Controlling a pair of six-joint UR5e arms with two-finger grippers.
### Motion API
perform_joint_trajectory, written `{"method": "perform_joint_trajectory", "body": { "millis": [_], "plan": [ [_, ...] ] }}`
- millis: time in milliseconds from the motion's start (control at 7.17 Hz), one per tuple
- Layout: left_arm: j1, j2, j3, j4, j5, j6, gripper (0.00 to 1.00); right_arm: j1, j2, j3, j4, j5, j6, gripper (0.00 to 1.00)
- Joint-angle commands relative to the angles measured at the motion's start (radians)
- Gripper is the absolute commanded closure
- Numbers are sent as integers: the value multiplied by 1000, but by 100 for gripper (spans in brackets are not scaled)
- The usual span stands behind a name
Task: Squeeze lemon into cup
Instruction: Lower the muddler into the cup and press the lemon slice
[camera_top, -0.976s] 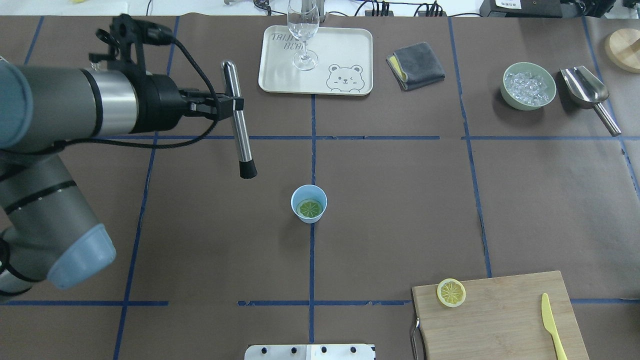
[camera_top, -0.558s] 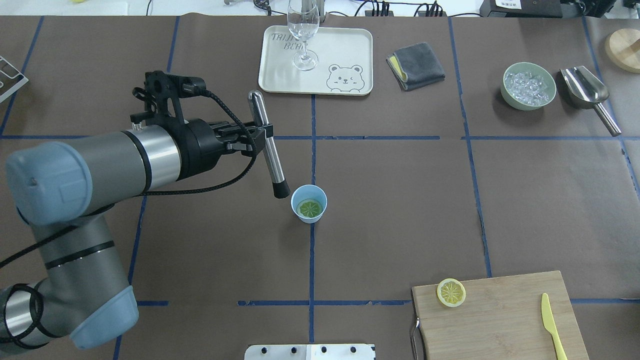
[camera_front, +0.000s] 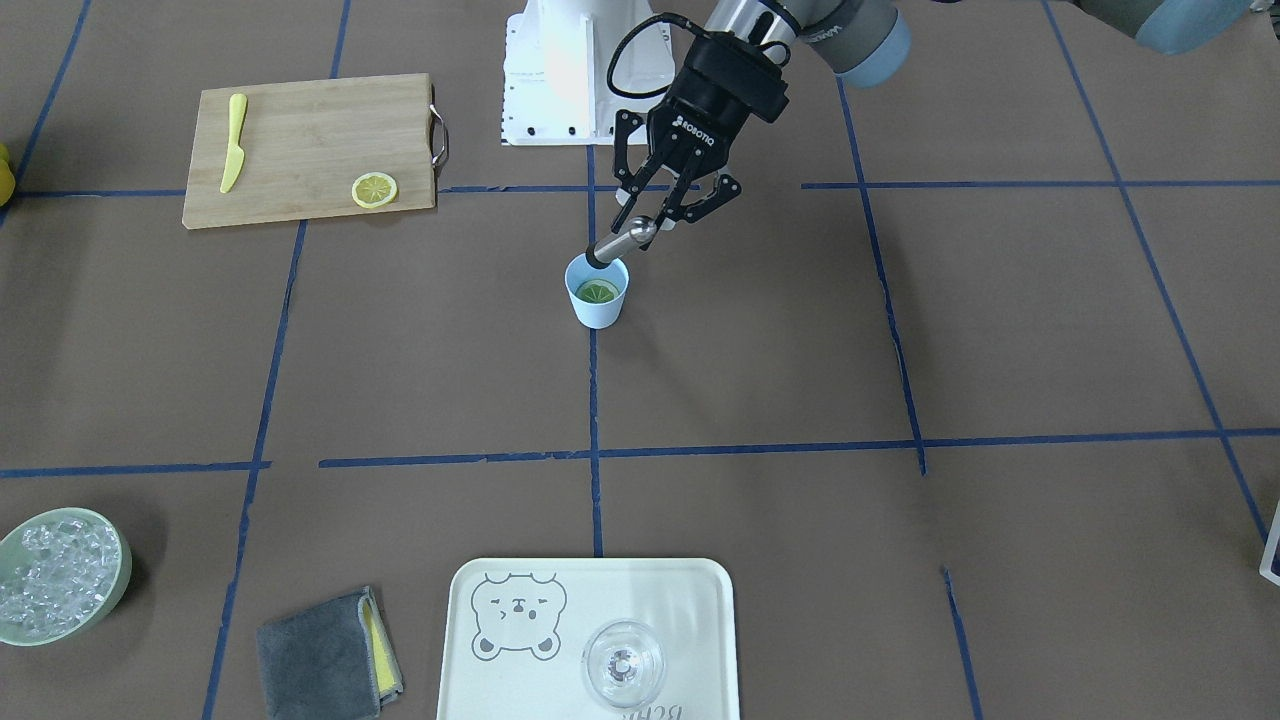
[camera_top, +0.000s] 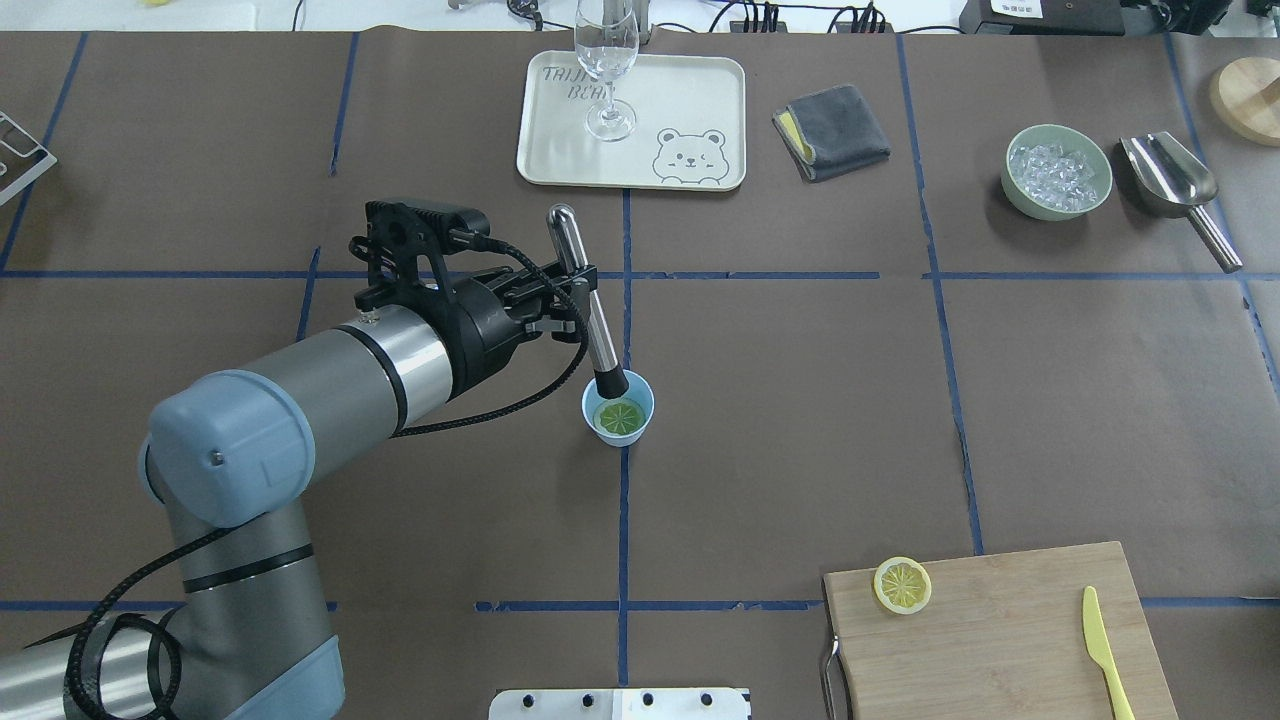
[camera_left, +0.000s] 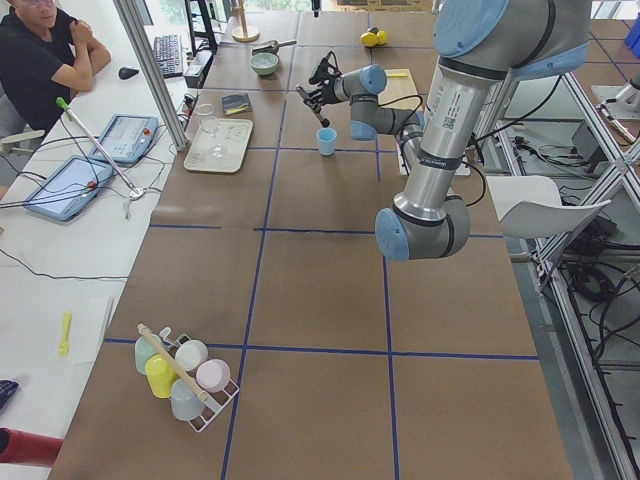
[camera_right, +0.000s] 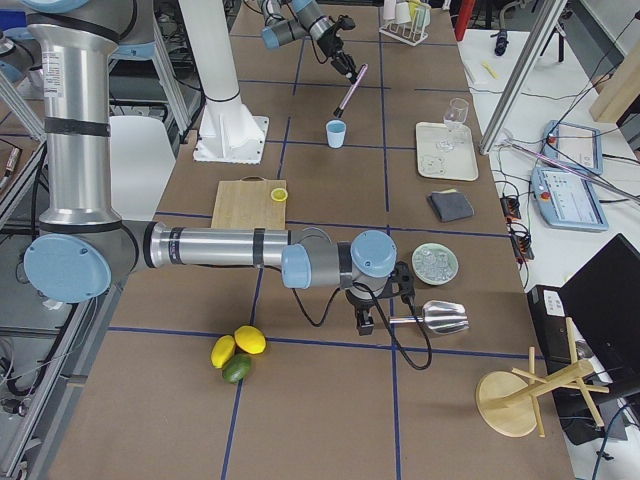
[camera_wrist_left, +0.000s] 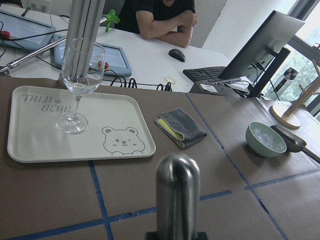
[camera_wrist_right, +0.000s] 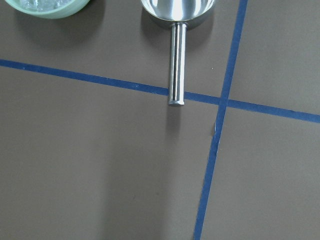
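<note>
One lime slice (camera_top: 618, 415) flat, face up, in cup (camera_top: 646, 412) just below left pincer (camera_top: 578, 292). Pincer clamped on steel muddler (camera_top: 598, 340): long axis tilted, black tip down at cup rim. Right pincer (camera_right: 363, 322): wide open, empty.

Setting: robotics lab, data-collection cell. Evidence: UR5e arms (camera_left: 445, 130) at a table (camera_top: 800, 400) papered brown and gridded with blue tape (camera_top: 624, 500). Aluminium frame posts (camera_left: 150, 75). Exterior left view: side bench (camera_left: 60, 300) at 9 o'clock carrying tablets (camera_left: 62, 187) and keyboard (camera_left: 167, 55); seated operator (camera_left: 40, 60) at 10 o'clock. Monitor (camera_wrist_left: 255, 45) alongside.
</note>
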Motion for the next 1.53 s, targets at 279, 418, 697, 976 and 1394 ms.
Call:
{"method": "perform_joint_trajectory", "body": {
  "millis": [279,418,697,976,1394],
  "plan": [
    [6,-22,58,-3,11,7,100,0,-1,2,0,1,0,0],
    [10,-35,73,-4,11,7,100,0,0,2,0,1,0,0],
    [12,-36,98,-7,11,10,100,0,0,10,-2,2,2,0],
    [18,-31,106,-7,10,10,100,3,2,10,-2,2,2,0],
    [55,-31,130,-9,11,5,100,6,2,25,-11,2,2,0]
  ]
}}
